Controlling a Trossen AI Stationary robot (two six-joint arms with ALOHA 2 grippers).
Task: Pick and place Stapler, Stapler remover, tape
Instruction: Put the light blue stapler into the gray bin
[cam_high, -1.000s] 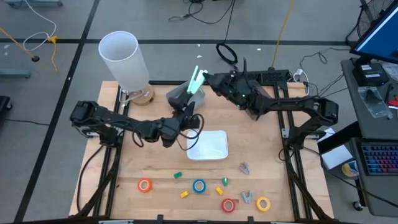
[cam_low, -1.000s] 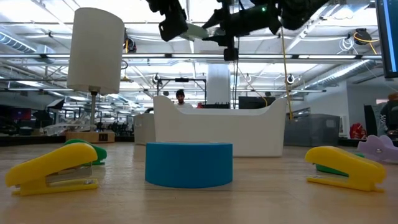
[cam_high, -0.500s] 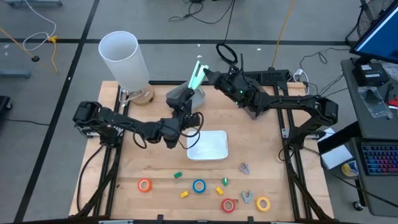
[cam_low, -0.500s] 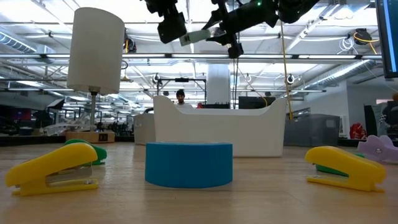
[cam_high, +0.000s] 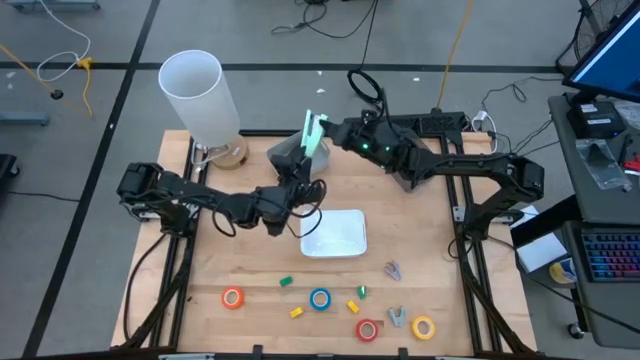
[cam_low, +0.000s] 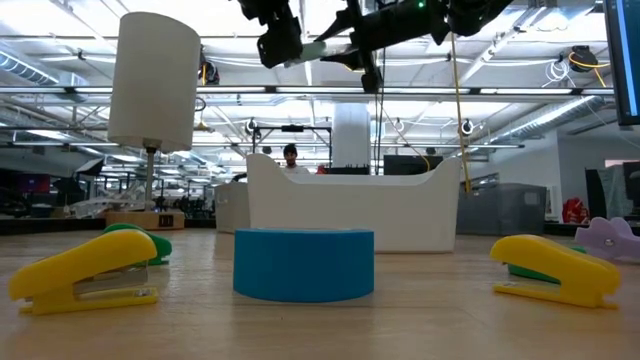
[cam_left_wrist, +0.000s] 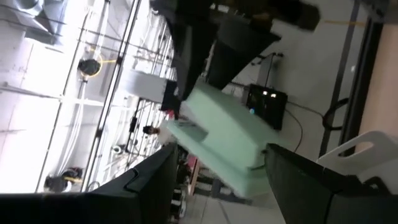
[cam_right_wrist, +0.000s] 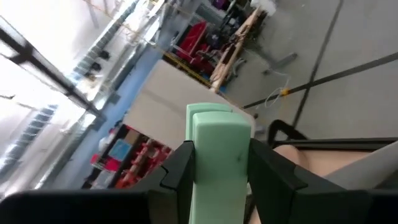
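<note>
1. The right end effector (cam_right_wrist: 217, 180) pinched a smooth, blocky pale-green stapler (cam_right_wrist: 219, 155) high above the wooden table (cam_high: 230, 260).
2. The left end effector (cam_left_wrist: 217, 180) stood spread just beside it.
3. Only the high view showed four tape rings (cam_high: 319, 298) near the table's front edge.

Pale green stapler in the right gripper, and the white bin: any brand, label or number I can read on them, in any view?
None readable.
Pale green stapler, shut in the right gripper: plain faces, no print showing.
White bin: plain wall, no label.
</note>
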